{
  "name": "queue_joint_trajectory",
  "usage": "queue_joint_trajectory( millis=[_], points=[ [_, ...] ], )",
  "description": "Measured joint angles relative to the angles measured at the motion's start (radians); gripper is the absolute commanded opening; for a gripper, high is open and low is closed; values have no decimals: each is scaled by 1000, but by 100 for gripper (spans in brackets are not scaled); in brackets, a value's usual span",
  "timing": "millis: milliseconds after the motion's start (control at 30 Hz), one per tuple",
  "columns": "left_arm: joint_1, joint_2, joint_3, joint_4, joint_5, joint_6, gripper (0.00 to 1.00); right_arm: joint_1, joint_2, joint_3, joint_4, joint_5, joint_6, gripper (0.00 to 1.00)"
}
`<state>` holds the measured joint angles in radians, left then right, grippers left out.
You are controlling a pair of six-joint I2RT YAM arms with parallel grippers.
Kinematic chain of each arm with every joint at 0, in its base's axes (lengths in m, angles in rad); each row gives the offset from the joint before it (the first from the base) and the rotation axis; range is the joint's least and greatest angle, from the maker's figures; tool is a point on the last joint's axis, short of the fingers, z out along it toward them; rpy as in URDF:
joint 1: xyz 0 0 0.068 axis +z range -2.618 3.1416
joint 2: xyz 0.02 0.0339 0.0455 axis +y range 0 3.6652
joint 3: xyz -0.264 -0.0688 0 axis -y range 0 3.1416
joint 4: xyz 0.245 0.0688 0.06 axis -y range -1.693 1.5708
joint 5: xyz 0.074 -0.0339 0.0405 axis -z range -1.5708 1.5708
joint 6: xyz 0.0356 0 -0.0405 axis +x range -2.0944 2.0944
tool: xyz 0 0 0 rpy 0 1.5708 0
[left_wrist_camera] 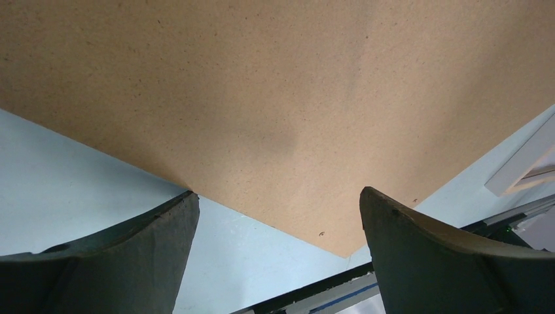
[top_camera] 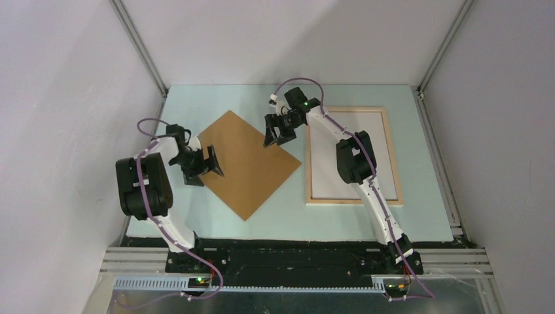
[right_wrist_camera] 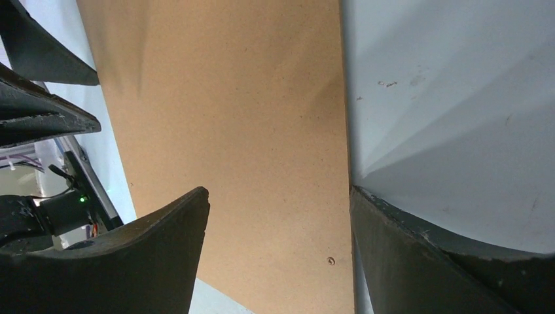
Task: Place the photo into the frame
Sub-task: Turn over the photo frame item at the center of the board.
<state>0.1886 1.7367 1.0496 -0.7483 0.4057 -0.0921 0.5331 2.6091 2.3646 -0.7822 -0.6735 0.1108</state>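
Note:
The frame point(top_camera: 389, 154) lies flat on the right half of the table, pale wood edges around a plain white middle. No printed picture shows anywhere, so the photo is hidden from me. My right gripper point(top_camera: 278, 134) hangs open over the far right edge of the brown backing board point(top_camera: 245, 163), left of the frame. In the right wrist view my right gripper point(right_wrist_camera: 280, 193) has only board and table between its fingers. My left gripper point(top_camera: 206, 169) stands open at the board's left corner. In the left wrist view my left gripper point(left_wrist_camera: 278, 196) holds nothing.
The backing board point(left_wrist_camera: 275, 98) lies turned like a diamond on the pale blue table point(top_camera: 288, 216). A frame corner point(left_wrist_camera: 523, 163) shows at the right of the left wrist view. Grey walls close in the table on three sides. A black rail point(top_camera: 294, 255) runs along the near edge.

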Motion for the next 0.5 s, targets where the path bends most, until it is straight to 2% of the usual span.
queue_joint_trajectory(
  millis=[300, 500],
  points=[
    [7, 14, 13, -12, 12, -5, 100, -13, 7, -14, 47, -51, 55, 78],
    [9, 30, 31, -30, 16, -6, 100, -23, -69, -153, 106, -81, 84, 77]
  ],
)
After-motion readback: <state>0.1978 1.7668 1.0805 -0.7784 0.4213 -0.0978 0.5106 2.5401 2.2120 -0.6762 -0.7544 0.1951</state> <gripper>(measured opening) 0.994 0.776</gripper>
